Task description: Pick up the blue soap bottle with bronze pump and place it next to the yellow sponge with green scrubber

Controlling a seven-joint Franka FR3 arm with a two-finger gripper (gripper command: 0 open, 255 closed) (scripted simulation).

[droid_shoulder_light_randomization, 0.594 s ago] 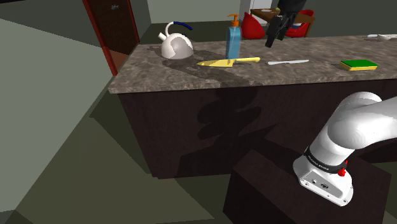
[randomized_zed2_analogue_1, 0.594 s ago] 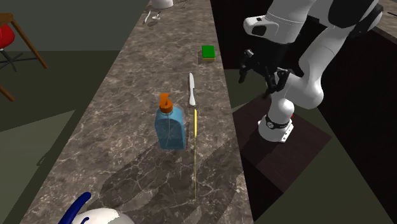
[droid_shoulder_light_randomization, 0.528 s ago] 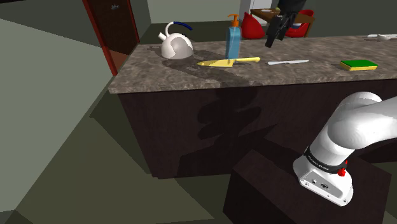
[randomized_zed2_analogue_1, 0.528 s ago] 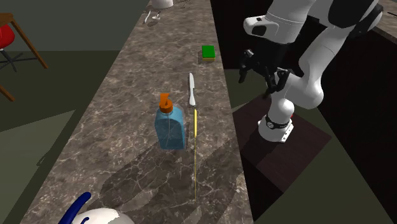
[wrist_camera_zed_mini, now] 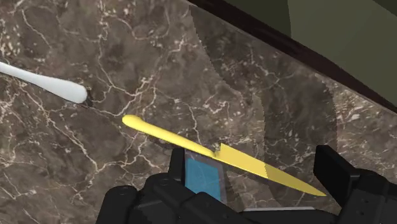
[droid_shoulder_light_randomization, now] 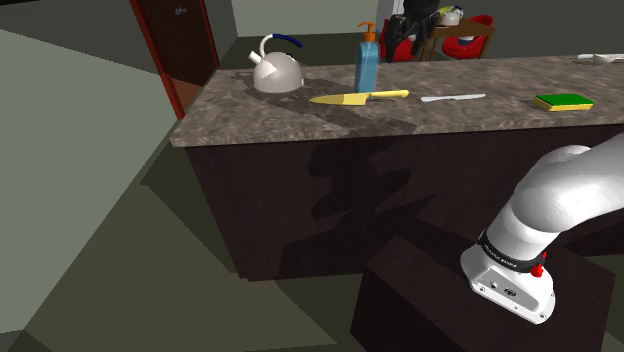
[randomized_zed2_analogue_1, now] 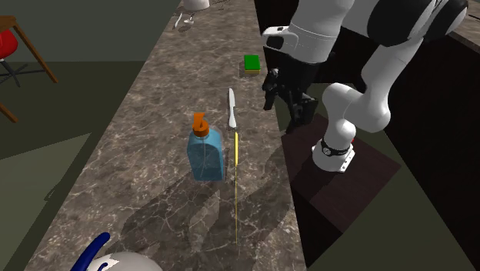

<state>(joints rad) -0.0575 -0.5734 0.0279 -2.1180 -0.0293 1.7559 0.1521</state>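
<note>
Here the blue, orange-pumped bottle (randomized_zed2_analogue_1: 206,155) stands upright; the claw (wrist_camera_zed_mini: 252,156) gapes empty

White arm (droid_shoulder_light_randomization: 556,196), dark-jointed — black tool (randomized_zed2_analogue_1: 287,106)

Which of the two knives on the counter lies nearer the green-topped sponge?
The white knife, nearer the sponge; the yellow knife lies beyond it, beside the blue bottle.
</note>
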